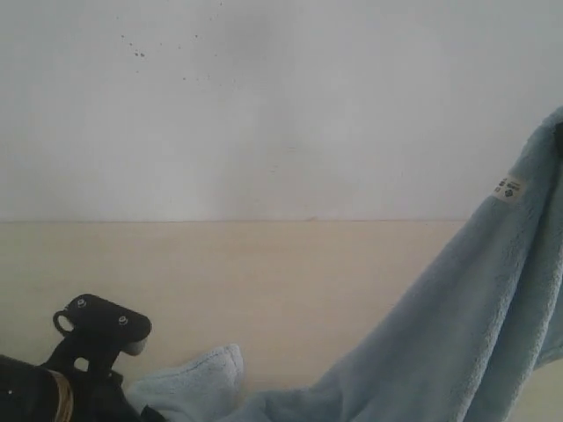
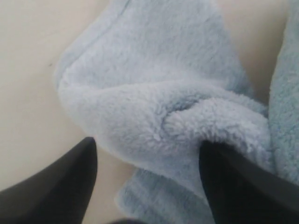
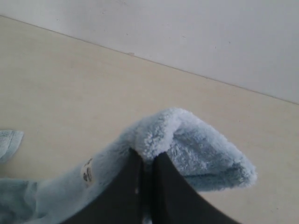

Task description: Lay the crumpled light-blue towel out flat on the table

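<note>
A plain white wall fills the upper half of the exterior view, and below it the pale table runs the full width. The towel drapes from the upper right edge of that frame down to the lower centre. There a loose corner lies on the wood just beside your left arm.

Your right gripper is pinched closed on a folded edge of the cloth, fingers pressed together with pile bulging out beyond them. That hold is why the towel hangs as a slanting sheet rather than lying in a heap, with the small white tag showing high at the right.

Your left gripper has its fingers wide apart, one on either side of a rumpled fold resting on the table, and it grips nothing yet. I judge it is set there to take the low corner, so the two holds can draw the cloth taut and lay it down. The fold looks thick, so a shallow bite may catch only one layer.
</note>
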Tool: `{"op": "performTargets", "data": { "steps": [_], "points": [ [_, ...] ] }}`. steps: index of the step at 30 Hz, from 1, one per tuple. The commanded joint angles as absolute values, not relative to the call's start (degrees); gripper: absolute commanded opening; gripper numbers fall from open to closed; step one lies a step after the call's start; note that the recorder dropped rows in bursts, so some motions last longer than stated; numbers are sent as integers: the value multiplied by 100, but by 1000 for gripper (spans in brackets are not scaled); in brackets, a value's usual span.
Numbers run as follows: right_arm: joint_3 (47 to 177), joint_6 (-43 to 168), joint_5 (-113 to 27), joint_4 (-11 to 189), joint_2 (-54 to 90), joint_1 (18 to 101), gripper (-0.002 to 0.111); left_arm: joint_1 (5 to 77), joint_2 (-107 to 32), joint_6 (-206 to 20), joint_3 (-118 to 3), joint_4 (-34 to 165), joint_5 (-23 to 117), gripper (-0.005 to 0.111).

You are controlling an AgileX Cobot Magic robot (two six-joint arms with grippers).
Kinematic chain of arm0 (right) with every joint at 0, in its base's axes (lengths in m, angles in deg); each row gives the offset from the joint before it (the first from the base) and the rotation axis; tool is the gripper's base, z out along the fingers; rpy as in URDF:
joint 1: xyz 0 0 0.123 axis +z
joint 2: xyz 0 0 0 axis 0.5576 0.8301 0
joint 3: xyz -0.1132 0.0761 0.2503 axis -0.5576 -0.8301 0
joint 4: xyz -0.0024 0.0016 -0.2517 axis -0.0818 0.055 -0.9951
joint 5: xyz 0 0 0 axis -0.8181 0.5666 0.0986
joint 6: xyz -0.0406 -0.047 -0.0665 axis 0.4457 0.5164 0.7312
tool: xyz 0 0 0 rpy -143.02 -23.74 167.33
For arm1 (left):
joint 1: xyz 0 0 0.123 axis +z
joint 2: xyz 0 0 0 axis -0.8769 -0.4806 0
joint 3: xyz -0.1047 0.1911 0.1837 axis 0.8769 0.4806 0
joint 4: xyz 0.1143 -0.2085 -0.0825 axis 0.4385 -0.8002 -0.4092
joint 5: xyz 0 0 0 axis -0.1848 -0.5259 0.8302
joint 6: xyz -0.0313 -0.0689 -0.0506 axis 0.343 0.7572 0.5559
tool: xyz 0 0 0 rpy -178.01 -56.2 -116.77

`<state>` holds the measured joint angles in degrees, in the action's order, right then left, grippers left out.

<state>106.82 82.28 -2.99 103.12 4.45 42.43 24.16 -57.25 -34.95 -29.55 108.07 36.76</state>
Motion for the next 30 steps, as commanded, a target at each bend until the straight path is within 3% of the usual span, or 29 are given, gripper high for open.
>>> {"op": "performTargets", "data": {
  "steps": [1, 4, 14, 23, 30],
  "points": [
    [10728, 8236, -321, 10285, 423, 4250, 0, 2353, -5933, -3404, -3226, 10592, 4404, 60],
    [10728, 8236, -278, 10285, 423, 4250, 0, 2164, -6027, -3404, -3409, 10554, 4328, 60],
    [10728, 8236, -249, 10298, 423, 4250, 0, 2121, -4842, -4413, -3547, 10392, 1615, 60],
    [10728, 8236, -231, 10429, 423, 4250, 0, 2121, -4159, -6763, -3523, 7465, 1781, 58],
    [10702, 8236, -80, 10500, 423, 4250, 0, 2121, -4638, -6969, -3429, 7185, 1613, 59]
  ]
}}
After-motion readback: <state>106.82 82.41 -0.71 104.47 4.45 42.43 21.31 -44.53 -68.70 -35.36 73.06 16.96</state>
